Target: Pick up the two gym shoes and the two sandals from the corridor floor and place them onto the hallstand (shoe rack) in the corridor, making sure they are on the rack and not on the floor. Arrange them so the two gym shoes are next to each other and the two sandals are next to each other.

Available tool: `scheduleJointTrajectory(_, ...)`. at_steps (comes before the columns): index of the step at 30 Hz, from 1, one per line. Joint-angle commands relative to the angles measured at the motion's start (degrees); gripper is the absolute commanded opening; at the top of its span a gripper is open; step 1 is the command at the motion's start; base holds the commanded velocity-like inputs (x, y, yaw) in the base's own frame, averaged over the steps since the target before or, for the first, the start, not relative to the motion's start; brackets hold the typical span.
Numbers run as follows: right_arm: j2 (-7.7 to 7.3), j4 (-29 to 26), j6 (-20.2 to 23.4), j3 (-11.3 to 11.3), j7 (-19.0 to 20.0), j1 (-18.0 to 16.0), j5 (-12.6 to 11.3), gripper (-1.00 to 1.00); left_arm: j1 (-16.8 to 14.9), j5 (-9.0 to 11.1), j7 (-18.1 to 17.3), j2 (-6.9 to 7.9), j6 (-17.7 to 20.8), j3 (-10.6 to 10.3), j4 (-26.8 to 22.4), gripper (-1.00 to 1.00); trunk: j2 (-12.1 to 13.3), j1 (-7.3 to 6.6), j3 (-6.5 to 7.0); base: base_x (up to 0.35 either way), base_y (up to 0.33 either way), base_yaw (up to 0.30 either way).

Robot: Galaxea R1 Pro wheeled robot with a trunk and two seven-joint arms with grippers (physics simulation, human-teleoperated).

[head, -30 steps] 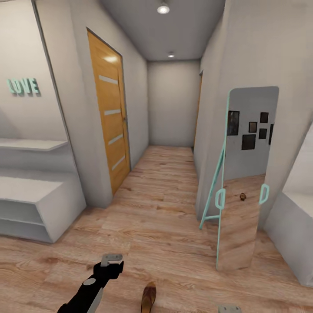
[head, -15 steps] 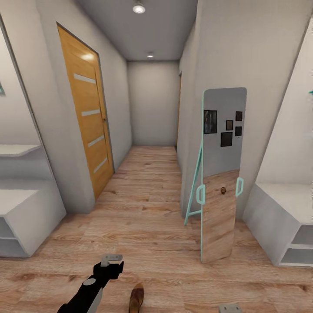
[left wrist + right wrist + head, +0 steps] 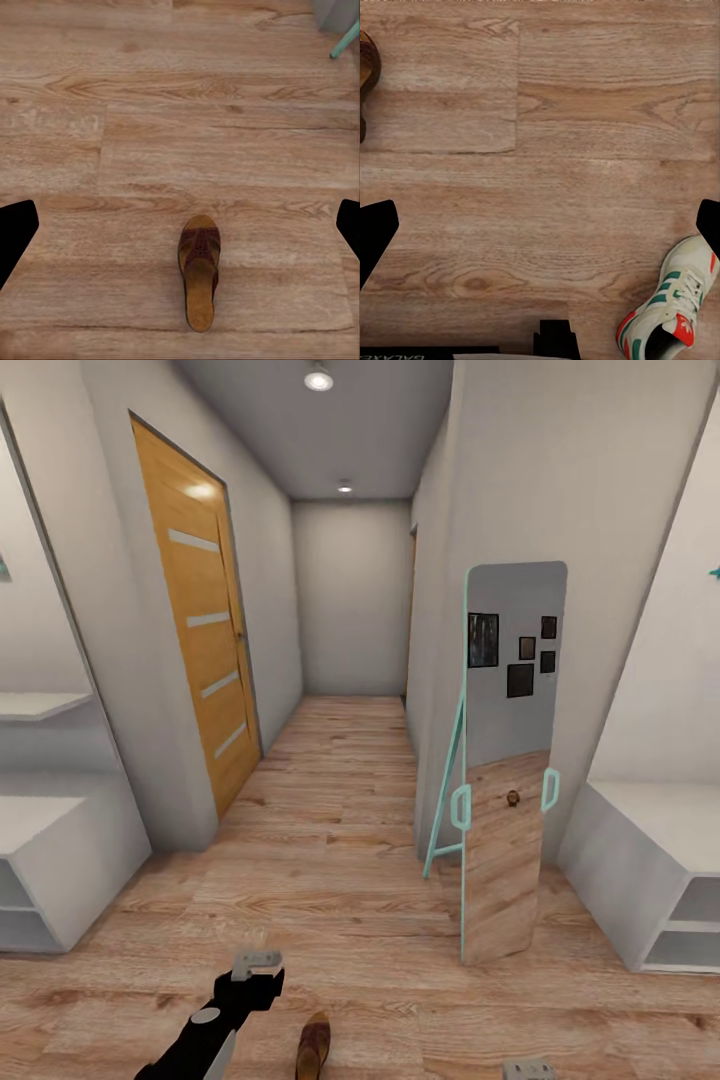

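Where corridor floor (image 3: pixel 350 860) runs — sandal (image 3: pixel 199 270), mirror (image 3: pixel 508 760).

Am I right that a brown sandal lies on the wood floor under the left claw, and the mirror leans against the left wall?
Not quite. The sandal does lie on the wood floor under the left claw, but the head view shows the mirror leaning against the right wall.

Some text here is clear enough to read.
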Motion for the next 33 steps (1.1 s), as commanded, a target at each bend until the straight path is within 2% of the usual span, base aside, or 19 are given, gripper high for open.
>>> scheduleJointTrajectory(1, 0.02, -0.1, 0.31, -0.05, 0.02, -0.02, 0.04, 1.0, -0.01, 0.0, -0.01, 0.0, 0.17, -0.02, 0.16, 1.0, -0.04, 0.0, -0.06, 0.0, 0.0, 0.0)
scheduleJointTrajectory(8, 0.02, -0.56, 0.45, -0.14, 0.0, -0.13, -0.22, 1.0, -0.01, -0.07, -0.01, 0.0, -0.72, 0.02, 1.03, 1.0, -0.04, 0.0, -0.06, 0.0, 0.0, 0.0)
scheduleJointTrajectory(12, 0.02, -2.75, 1.84, -0.18, -0.05, -0.89, -0.28, 1.0, -0.01, -0.1, 0.02, 0.0, -1.99, 0.03, 1.15, 1.0, -0.04, 0.0, -0.06, 0.0, 0.0, 0.0)
scheduleJointTrajectory(17, 0.0, -7.05, 8.34, -0.2, 0.02, -3.09, -0.33, 1.0, -0.01, -0.15, 0.05, 0.0, -3.64, 0.03, 1.19, 1.0, -0.04, 0.0, -0.06, 0.0, 0.0, 0.0)
scheduleJointTrajectory(23, -0.02, -10.83, 17.09, -0.23, 0.2, -4.2, -0.39, 1.0, -0.01, -0.24, 0.06, -0.01, -4.34, 0.04, 1.2, 1.0, -0.04, 0.0, -0.06, 0.0, 0.0, 0.0)
scheduleJointTrajectory(27, 0.0, -12.13, 19.6, -0.25, 0.35, -4.43, -0.4, 1.0, -0.01, -0.25, 0.06, -0.02, -4.51, 0.04, 1.2, 1.0, -0.04, 0.0, -0.06, 0.0, 0.0, 0.0)
scheduleJointTrajectory(33, 0.0, -12.81, 20.87, -0.18, 0.42, -4.55, -0.41, 1.0, -0.02, -0.25, 0.04, -0.03, -4.62, 0.02, 1.22, 1.0, -0.04, 0.0, -0.06, 0.0, 0.0, 0.0)
